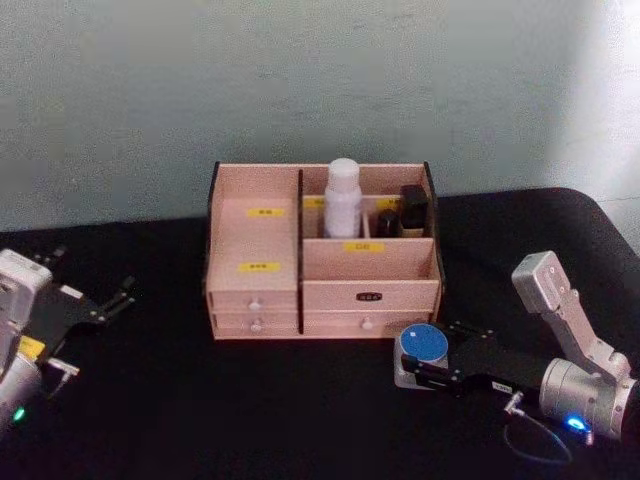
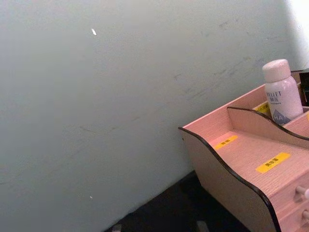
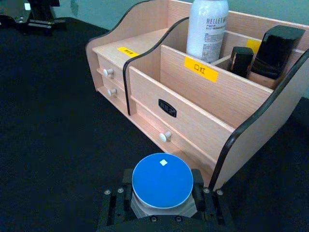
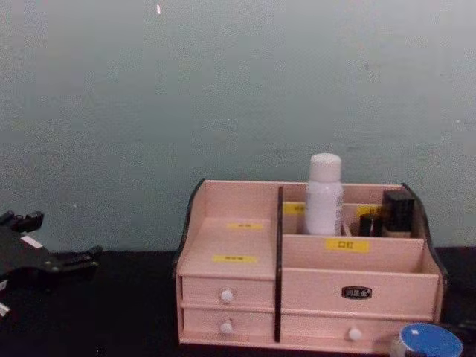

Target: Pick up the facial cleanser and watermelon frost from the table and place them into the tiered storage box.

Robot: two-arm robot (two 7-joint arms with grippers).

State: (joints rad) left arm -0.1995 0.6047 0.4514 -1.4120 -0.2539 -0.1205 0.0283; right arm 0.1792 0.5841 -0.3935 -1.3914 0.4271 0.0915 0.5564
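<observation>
My right gripper (image 3: pixel 161 195) is clamped on the jar (image 3: pixel 162 180), just off the box's (image 3: pixel 193 104) near right corner. Its open compartments lie beyond the jar, slightly to its left. My left gripper (image 1: pixel 108 297) sits parked left.

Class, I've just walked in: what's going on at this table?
The right gripper has its jaws against the sides of the watermelon frost, just in front of the tiered storage box. The facial cleanser already stands in a rear compartment. The left gripper sits open, off to the left.
</observation>
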